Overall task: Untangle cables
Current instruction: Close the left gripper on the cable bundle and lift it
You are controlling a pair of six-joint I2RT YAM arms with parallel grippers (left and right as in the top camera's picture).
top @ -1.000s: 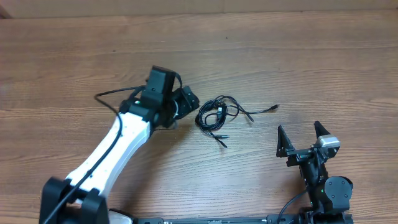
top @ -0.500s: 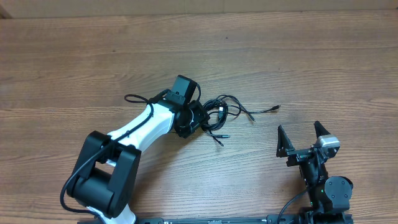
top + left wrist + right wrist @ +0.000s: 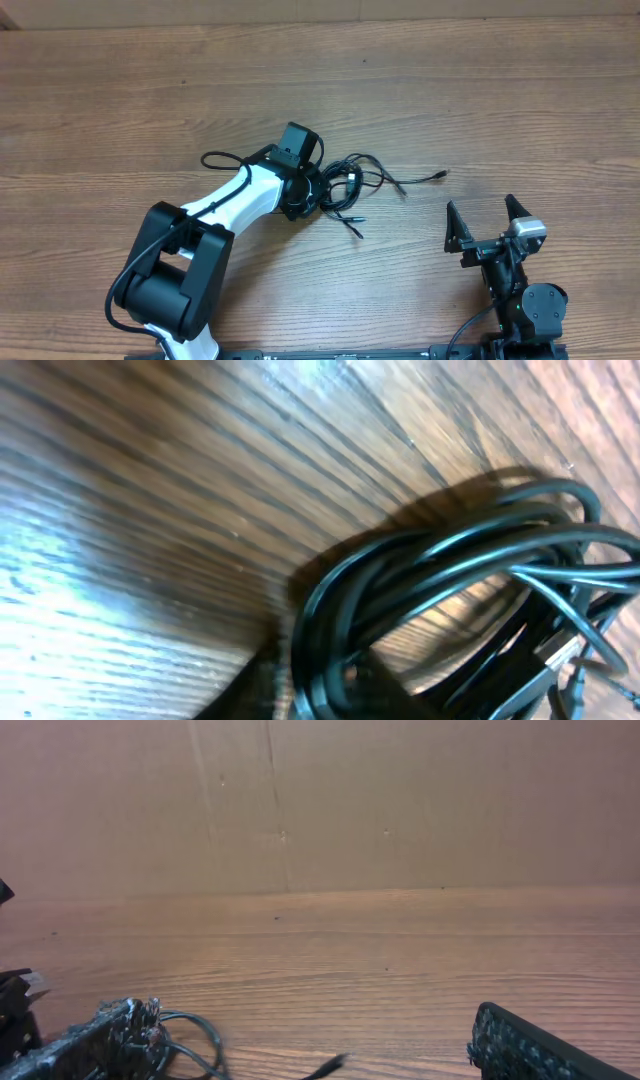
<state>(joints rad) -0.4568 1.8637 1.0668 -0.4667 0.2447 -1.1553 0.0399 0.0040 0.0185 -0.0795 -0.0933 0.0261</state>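
Overhead: the cables (image 3: 352, 183) lie as one coiled bundle near the ctr of the table (image 3: 450, 90). One strand leaves the bundle toward 3 o'clock and ends in a small plug (image 3: 441, 174), which lies flat on the wood. A second cable end (image 3: 357, 232) lies at approx. 6 o'clock of the bundle.

L gripper (image 3: 312, 192) sits at the bundle's 9 o'clock edge, touching or overlapping the outer loops. The white L arm (image 3: 235, 205) runs back from it toward 7 o'clock. In the L wrist view I see only a close-up of the looped cords (image 3: 440, 575) on the wood grain, with dark shapes at the btm edge. The L pincer is closing, but I cannot tell whether it has a cord in it.

R gripper (image 3: 487, 222) is at approx. 4 o'clock of the bundle, well apart from it. Its fingers (image 3: 455, 228) are spread wide, with nothing between them. R wrist view confirms this. The fingertips (image 3: 95, 1042) sit at opposite btm corners, and a cable loop (image 3: 195, 1038) shows at lower L.
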